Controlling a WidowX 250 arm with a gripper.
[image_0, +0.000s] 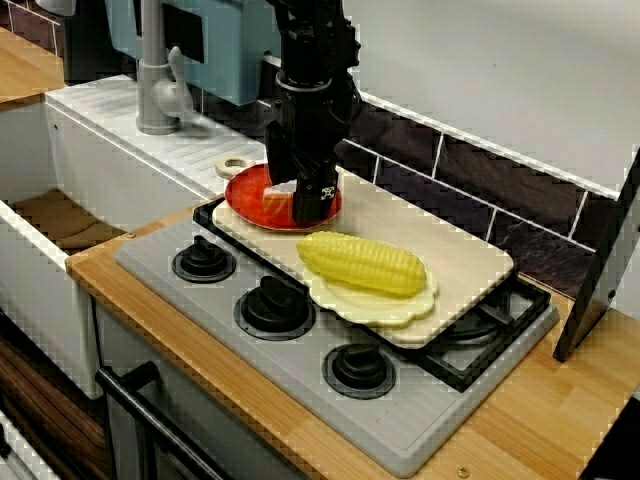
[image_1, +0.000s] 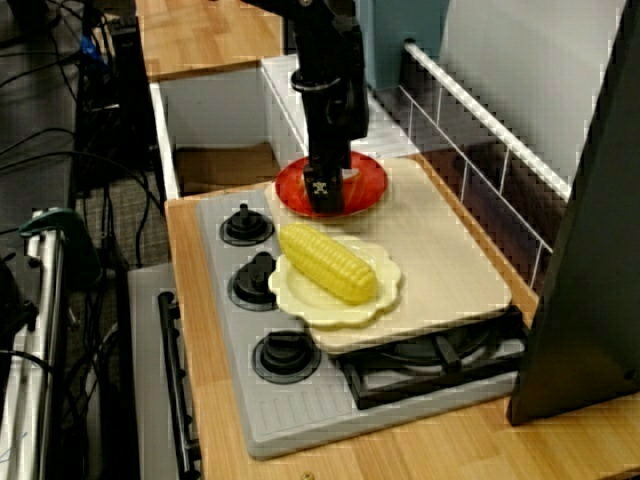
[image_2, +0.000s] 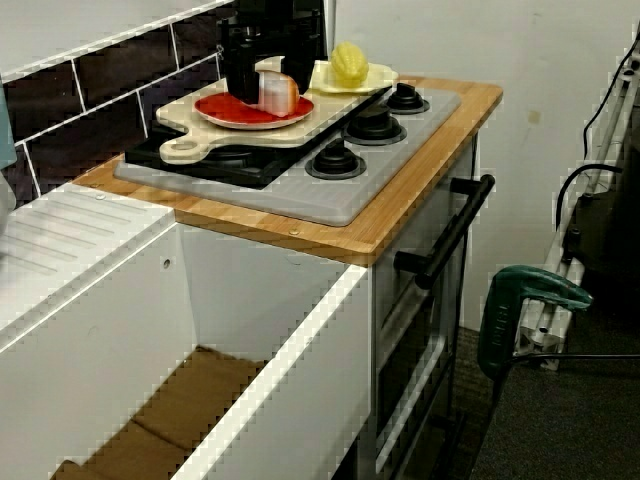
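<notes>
Shows the hand (image_0: 296, 200) low over the red plate (image_0: 240, 196) at one end of the cutting board (image_0: 455, 262), fingers either side of an orange-and-white food piece (image_2: 278, 93). Cannot tell whether clenched on the piece or merely straddling it. Places the piece upright on the red plate, not lifted. Judged an early stage: hand at the piece, nothing carried yet. Leaves the corn cob (image_0: 365, 263) on its pale plate (image_0: 350, 308) nearby, untouched, over the stove (image_0: 300, 365) set in the counter (image_0: 520, 425).

Dark tiled wall (image_0: 500, 185), wooden counter (image_0: 560, 400)
</notes>
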